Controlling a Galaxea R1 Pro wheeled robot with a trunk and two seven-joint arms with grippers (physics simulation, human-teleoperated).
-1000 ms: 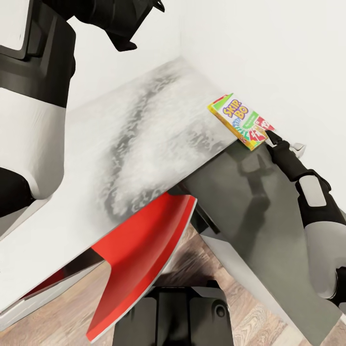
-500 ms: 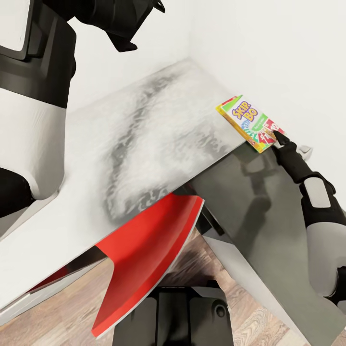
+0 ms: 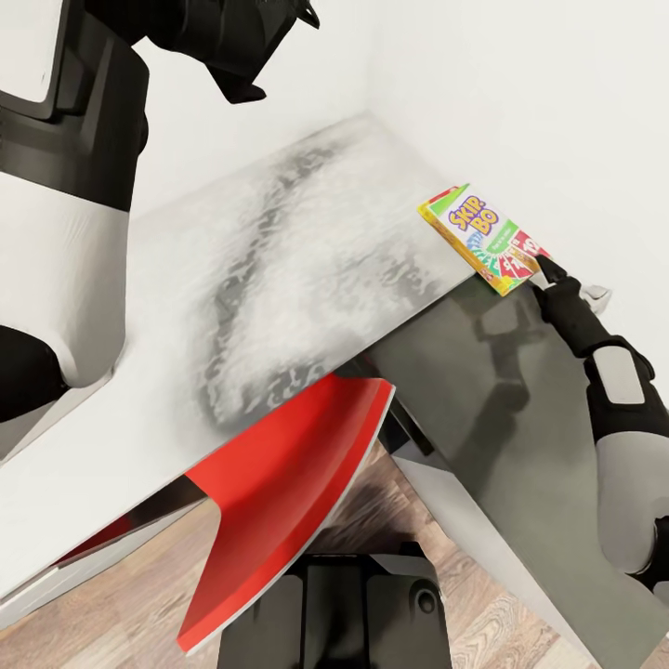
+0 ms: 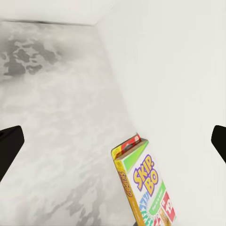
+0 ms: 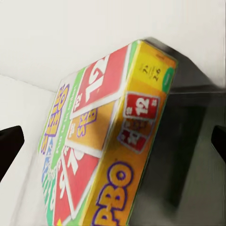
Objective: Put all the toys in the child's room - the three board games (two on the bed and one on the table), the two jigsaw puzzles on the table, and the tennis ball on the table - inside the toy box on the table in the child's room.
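The L-shaped desk with light grey [image 3: 279, 269] and dark grey wings carries a flat yellow-edged Skip-Bo game box [image 3: 483, 238] beside the white wall.

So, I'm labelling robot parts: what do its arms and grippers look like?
Both arms have glossy white shells with black joints. The right arm narrows to a black wrist with a grey inset panel, ending in a slim black right gripper. The left arm is bulkier.

Right arm extends forward at the right of the head view, white forearm leading into a black wrist. Right gripper [image 3: 548, 272] points up and away from the robot; right wrist view shows its dark fingertips [image 5: 9, 146] spread wide apart. Left arm is raised at upper left, elbow bent. Left gripper [image 3: 251, 56] hangs there, fingertips [image 4: 8, 143] likewise apart.
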